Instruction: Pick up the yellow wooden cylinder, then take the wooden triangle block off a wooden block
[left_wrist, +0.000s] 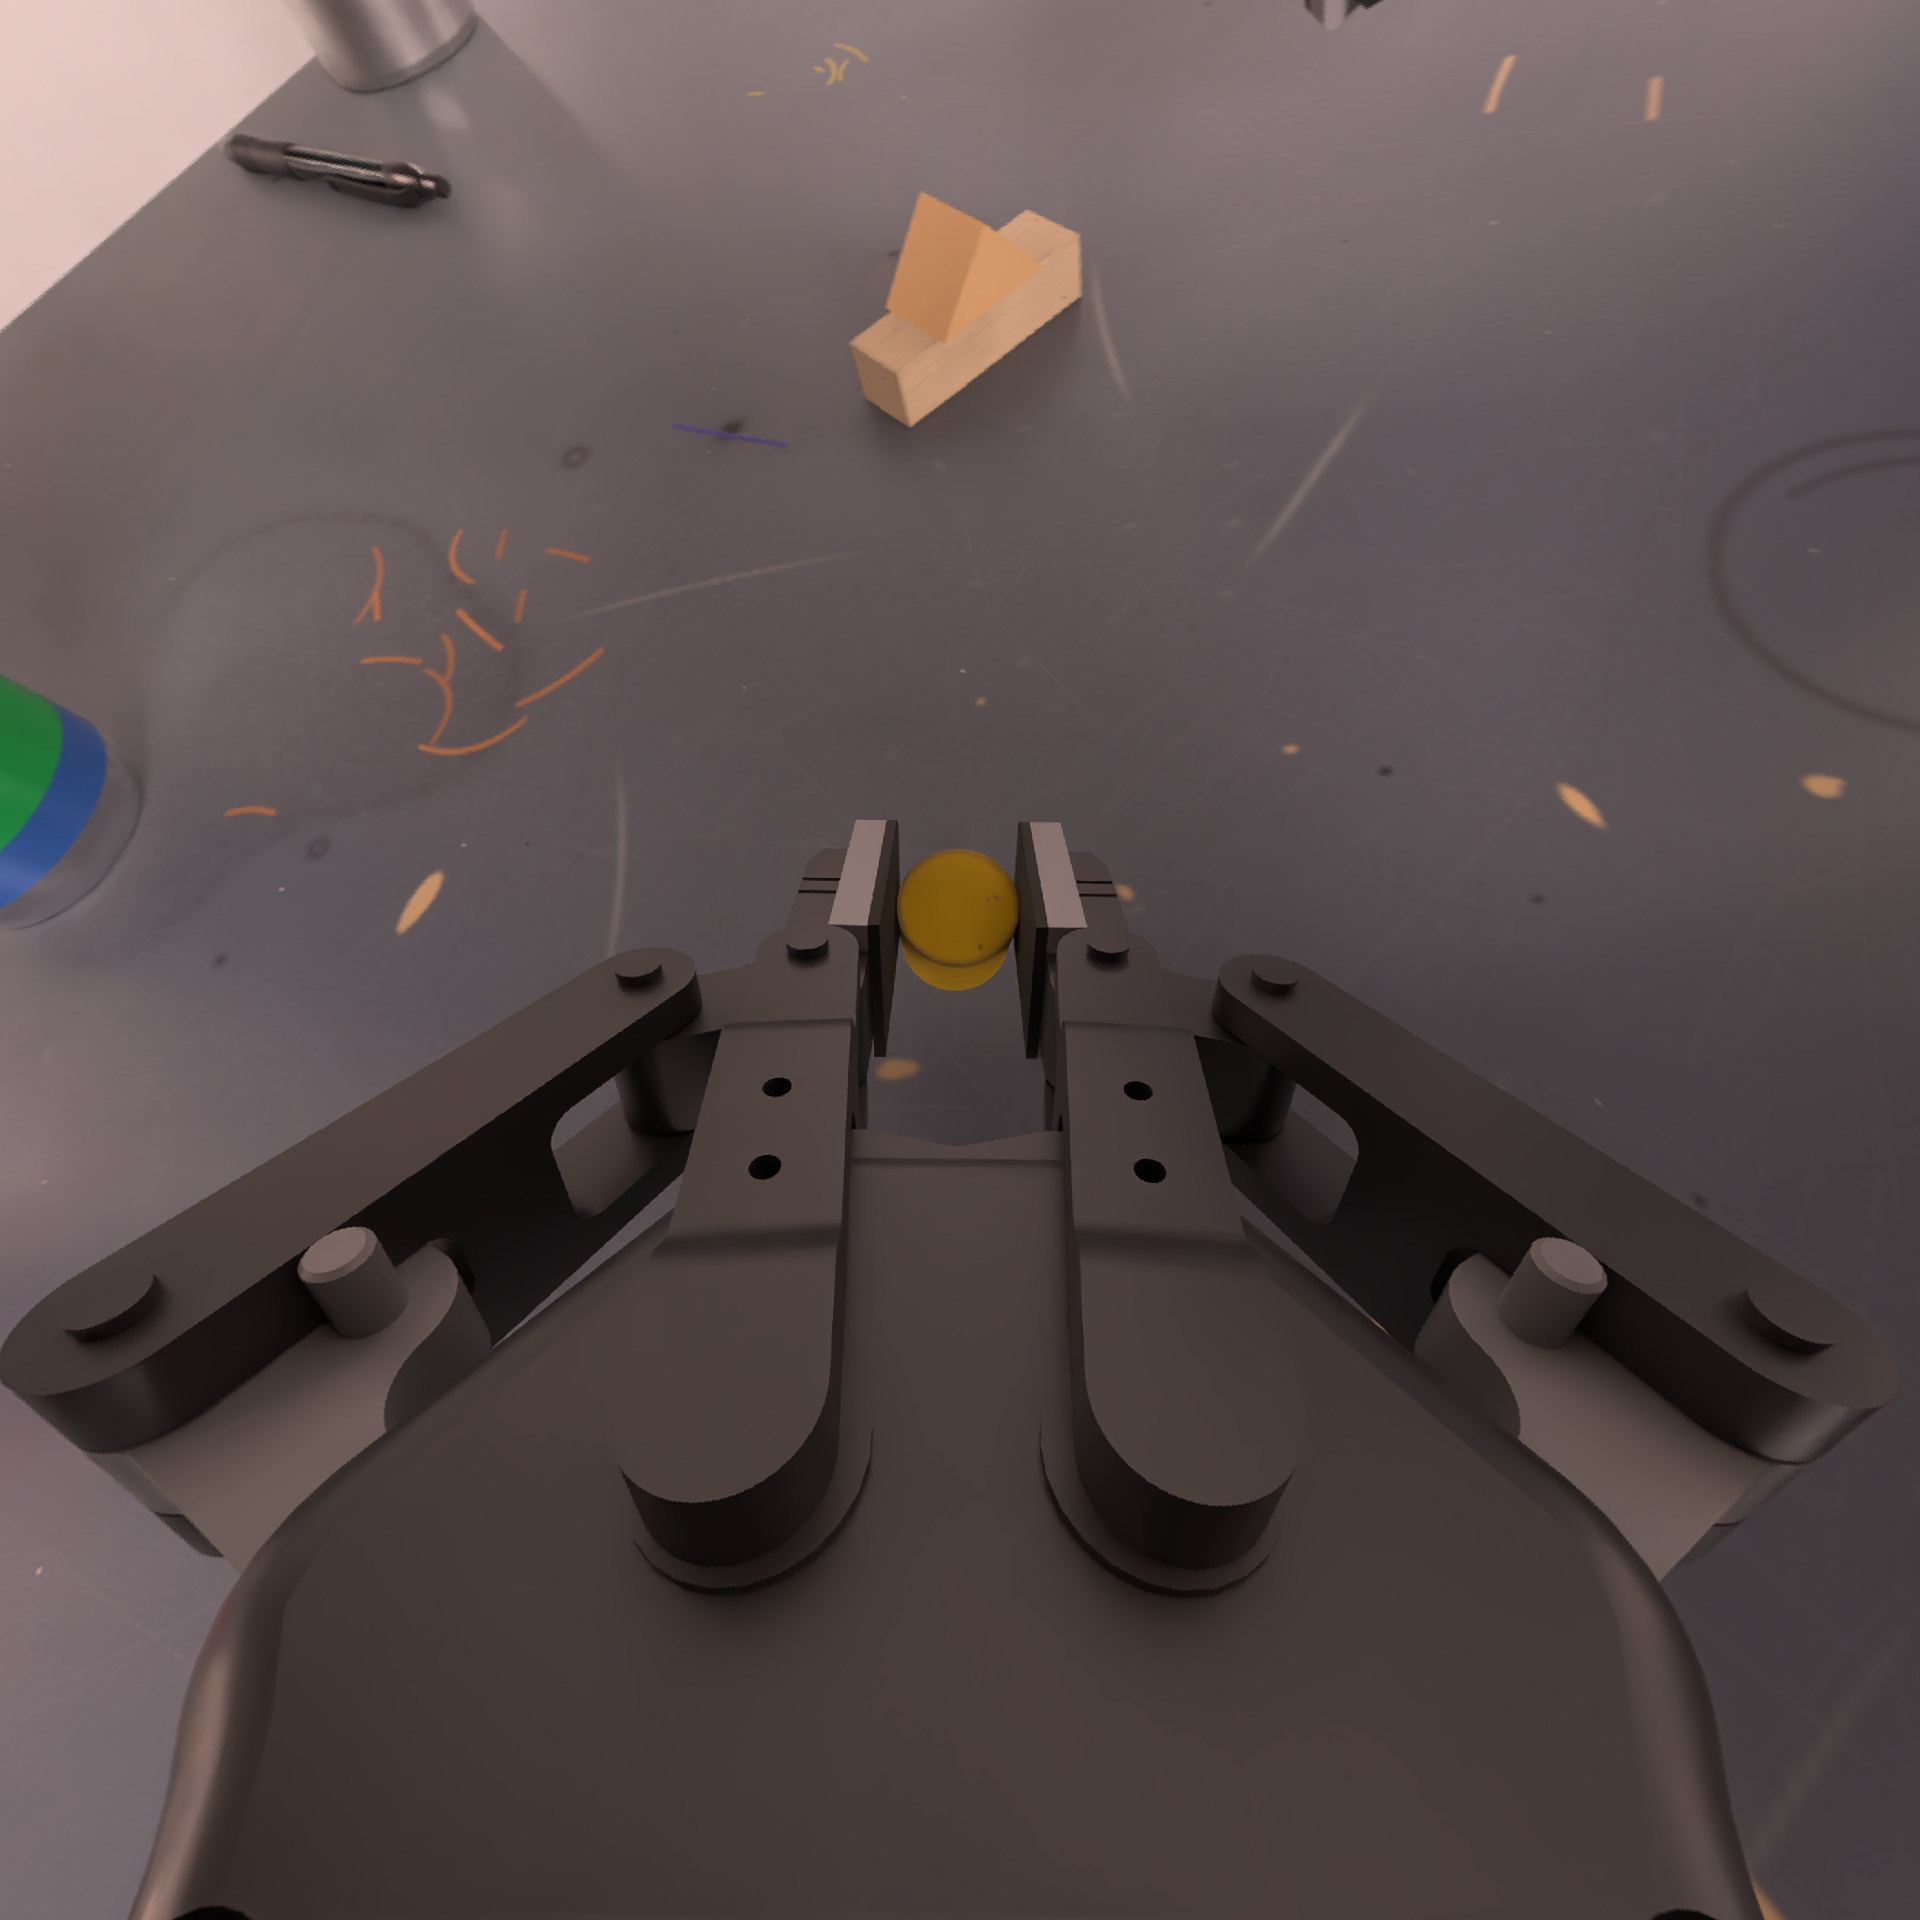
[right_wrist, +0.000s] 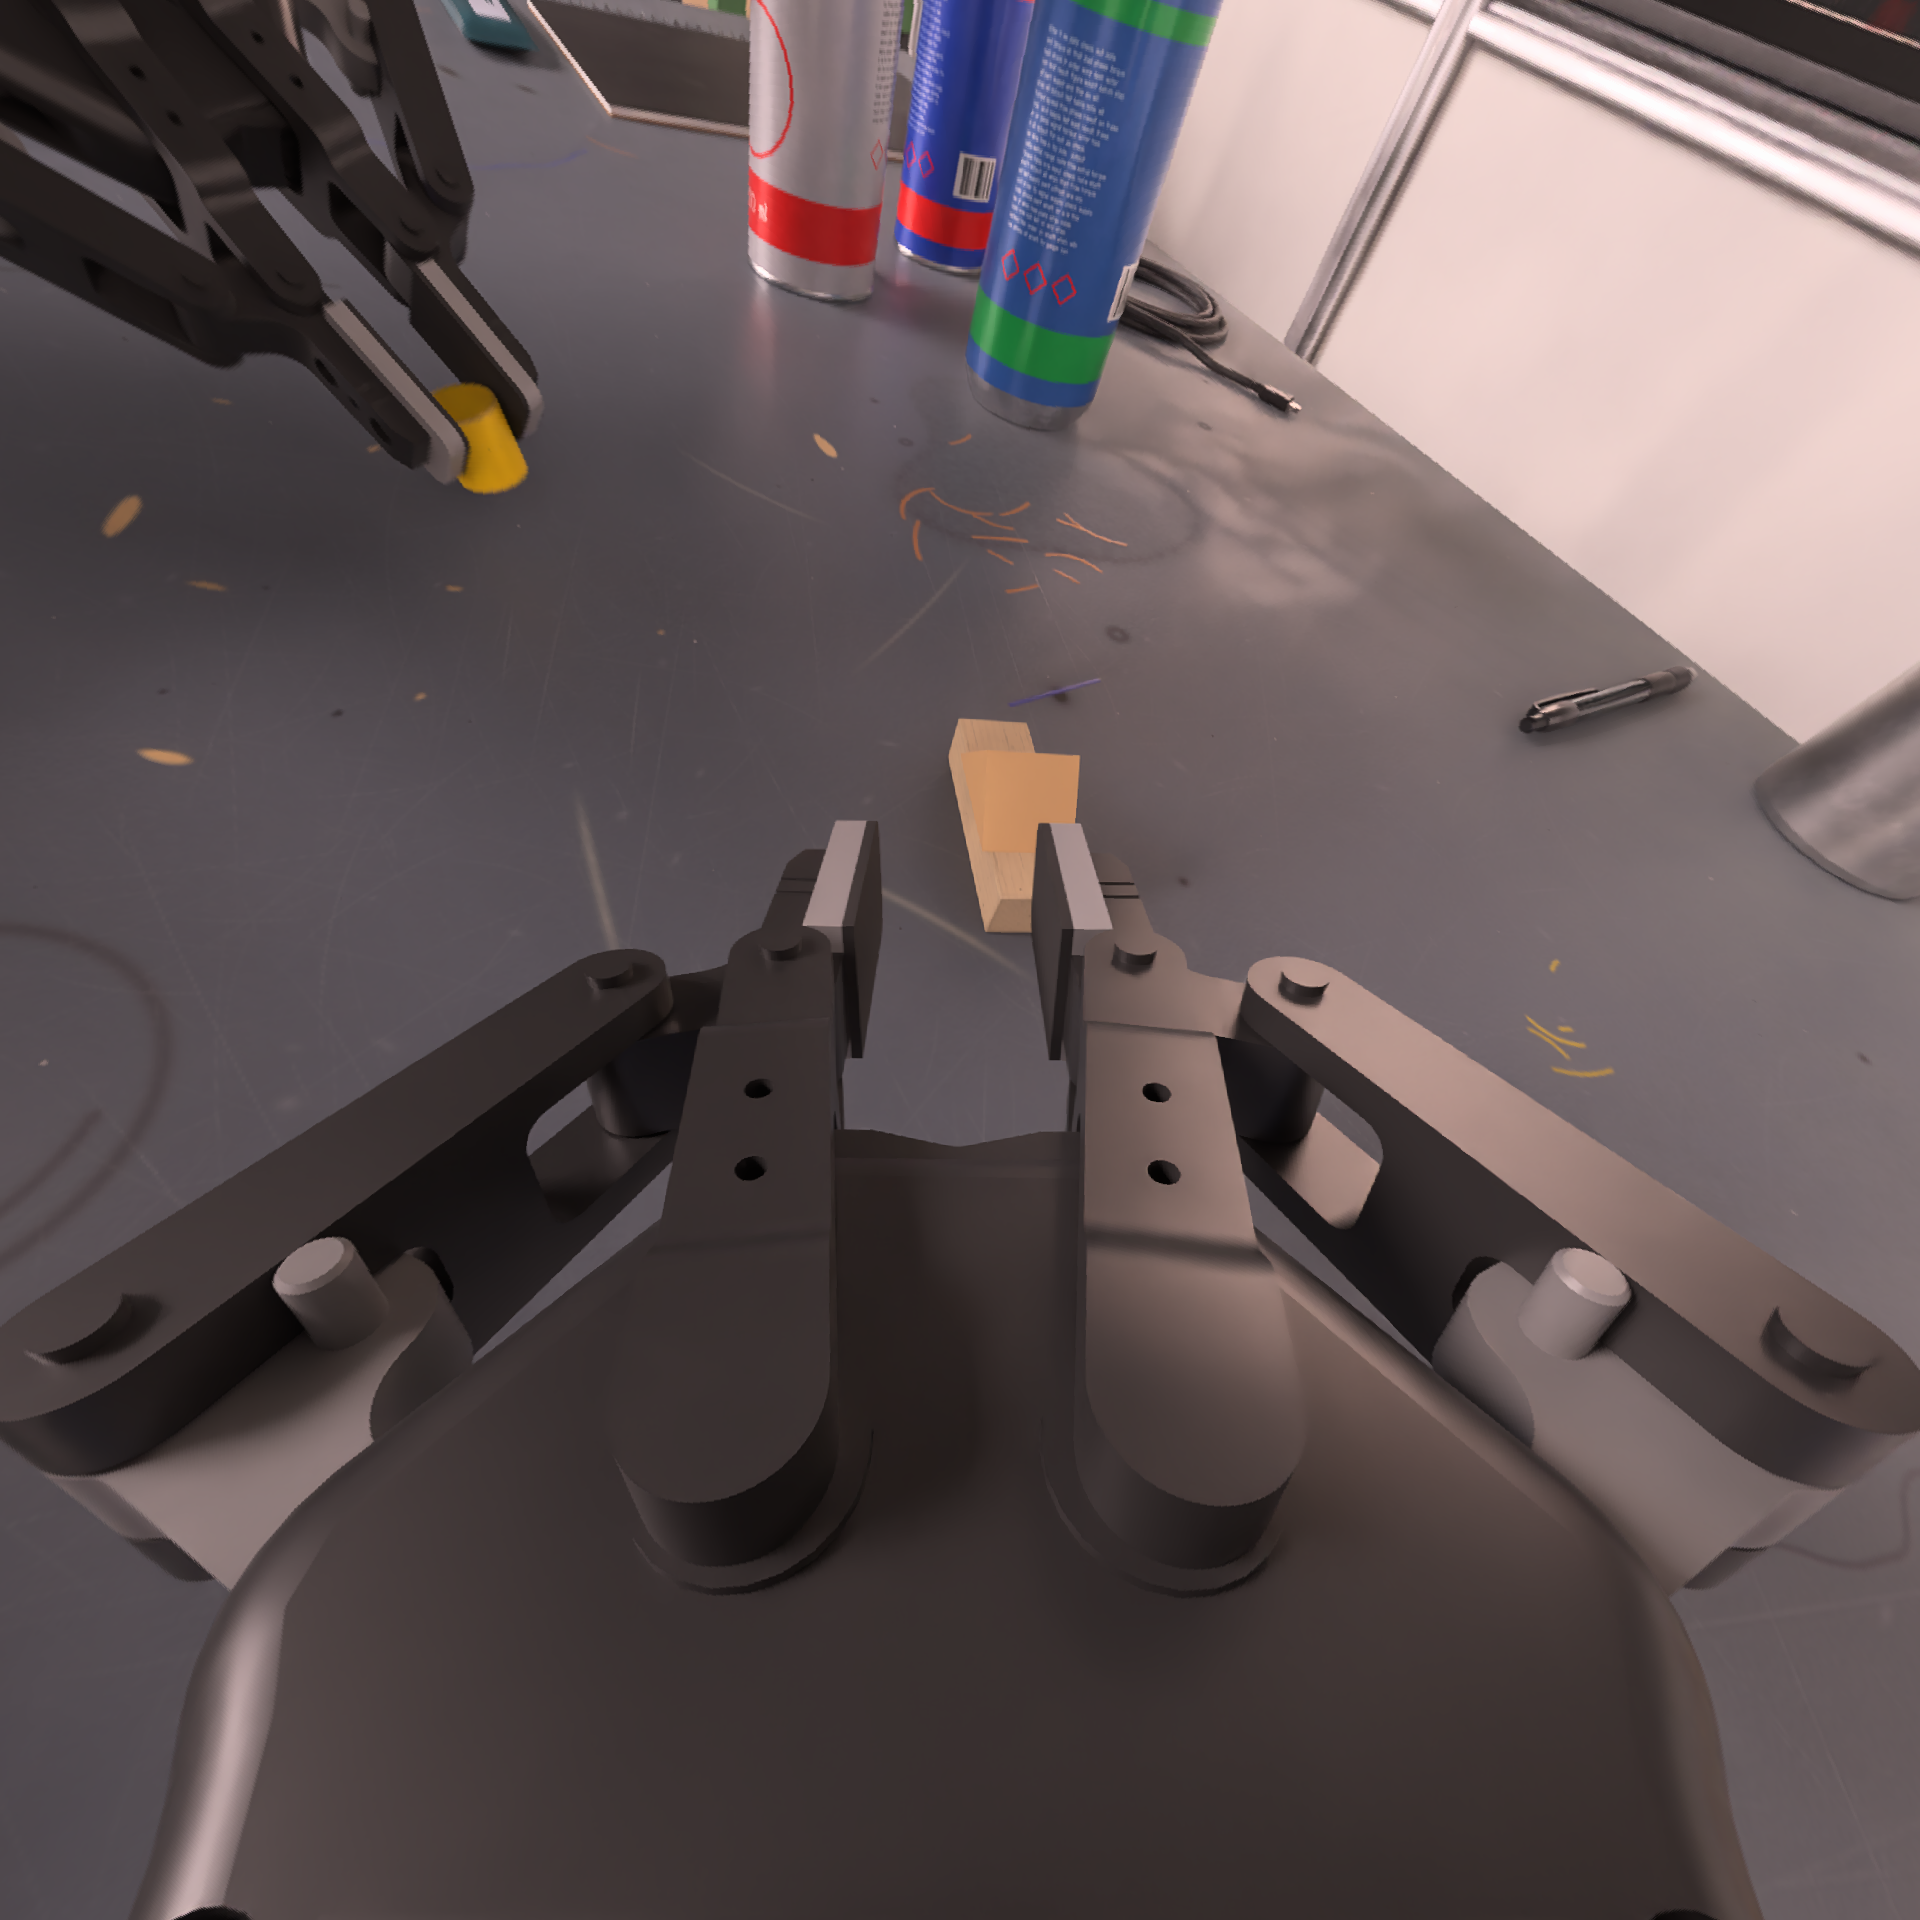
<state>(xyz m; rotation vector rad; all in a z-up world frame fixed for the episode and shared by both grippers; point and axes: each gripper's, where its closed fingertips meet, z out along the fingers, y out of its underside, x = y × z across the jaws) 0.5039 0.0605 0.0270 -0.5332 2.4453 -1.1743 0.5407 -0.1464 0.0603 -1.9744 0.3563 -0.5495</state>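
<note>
**Matt wood on scuffed grey metal**

The table looks like dull grey sheet metal, scratched and faintly reflective. On it, the wooden block shows pale, matt grain; the triangle block atop it is smoother and a warmer tan. Beyond the block stand glossy metal spray cans, and a shiny black pen lies well to its right. The yellow cylinder has a satin sheen between matt dark gripper fingers.

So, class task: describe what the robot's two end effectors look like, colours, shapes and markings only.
Both the left end effector and the right end effector are dark grey-brown metal. Each has two linkage fingers with round pivot pins, two small holes per finger, and flat pale grey pads at the tips. No cables or markings show.
</note>
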